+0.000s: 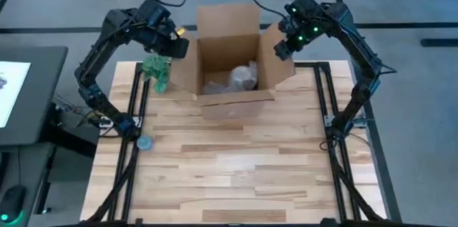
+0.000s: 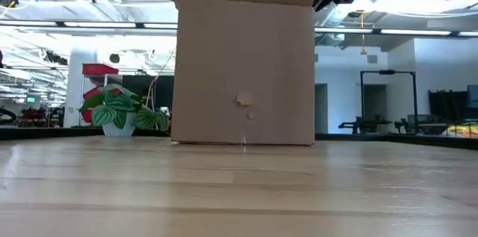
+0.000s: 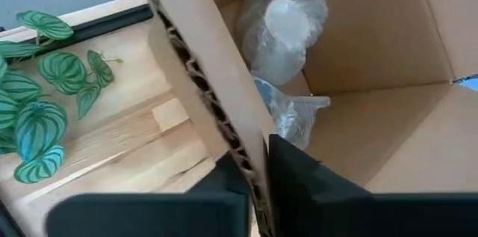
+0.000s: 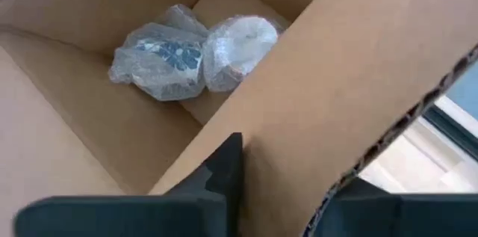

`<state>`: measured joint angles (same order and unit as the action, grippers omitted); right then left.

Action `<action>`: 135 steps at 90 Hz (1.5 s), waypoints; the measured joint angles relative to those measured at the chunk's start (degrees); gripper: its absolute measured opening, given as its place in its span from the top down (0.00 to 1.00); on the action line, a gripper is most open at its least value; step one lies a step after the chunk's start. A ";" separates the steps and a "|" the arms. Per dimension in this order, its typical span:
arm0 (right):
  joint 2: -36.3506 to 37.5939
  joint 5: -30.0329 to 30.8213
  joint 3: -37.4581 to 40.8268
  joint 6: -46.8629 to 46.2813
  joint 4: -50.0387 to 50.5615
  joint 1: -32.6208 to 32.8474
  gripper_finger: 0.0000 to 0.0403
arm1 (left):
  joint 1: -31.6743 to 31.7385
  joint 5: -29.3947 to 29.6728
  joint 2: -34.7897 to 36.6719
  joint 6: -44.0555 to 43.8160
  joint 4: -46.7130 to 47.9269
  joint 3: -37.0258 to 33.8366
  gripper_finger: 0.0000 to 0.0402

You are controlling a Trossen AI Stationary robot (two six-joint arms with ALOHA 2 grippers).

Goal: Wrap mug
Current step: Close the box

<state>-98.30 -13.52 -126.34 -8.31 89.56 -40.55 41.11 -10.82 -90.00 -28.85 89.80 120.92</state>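
A mug swathed in clear bubble wrap lies on its side at the bottom of an open cardboard box standing at the far end of a wooden table. Through the crinkled plastic a dark blue pattern shows on one part of the bundle, while a second wrapped bundle beside it looks pale and rounded. The left gripper pinches the box's left flap between its dark fingers, the corrugated edge running up between them. The right gripper likewise clamps the right flap, one finger inside the box and the other outside. A small green-leaved potted plant stands on the table just left of the box.
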 joint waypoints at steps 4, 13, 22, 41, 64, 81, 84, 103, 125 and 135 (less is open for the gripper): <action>0.27 -0.38 0.00 -0.52 0.16 0.51 0.91 | -0.95 0.28 0.00 -0.57 -0.02 0.00 0.98; 1.28 -2.02 0.13 -1.68 1.06 2.00 0.97 | -3.81 0.37 0.00 -1.55 0.40 0.28 0.99; 2.75 -2.61 0.22 -4.08 1.49 4.25 0.99 | -7.02 0.37 0.05 -2.80 0.70 0.84 1.00; 6.65 -3.55 0.24 -11.18 1.50 10.93 0.99 | -15.26 0.75 0.77 -6.56 1.05 1.11 1.00; 8.81 -3.92 0.21 -23.10 1.09 24.37 0.99 | -27.80 3.78 1.45 -13.04 1.11 1.14 1.00; 8.78 0.50 0.20 -33.47 0.96 35.13 0.99 | -37.85 7.21 2.20 -18.72 0.83 1.18 1.00; 8.78 1.26 0.22 -35.56 0.84 36.82 0.99 | -39.37 8.11 2.40 -19.59 0.57 1.18 1.00; 8.24 6.68 0.21 -41.07 0.46 47.48 0.99 | -49.16 15.47 2.45 -23.07 0.27 0.68 1.00; 8.15 7.60 6.01 -45.97 -0.52 55.47 0.97 | -55.62 23.17 2.14 -21.19 -0.10 0.68 1.00; 8.27 7.60 6.49 -49.10 -0.42 57.36 0.87 | -56.96 25.78 2.14 -19.90 -0.28 0.68 0.97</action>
<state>-90.02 -5.93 -119.86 -57.41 89.14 16.82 -15.86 14.96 -87.85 -48.75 89.52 121.60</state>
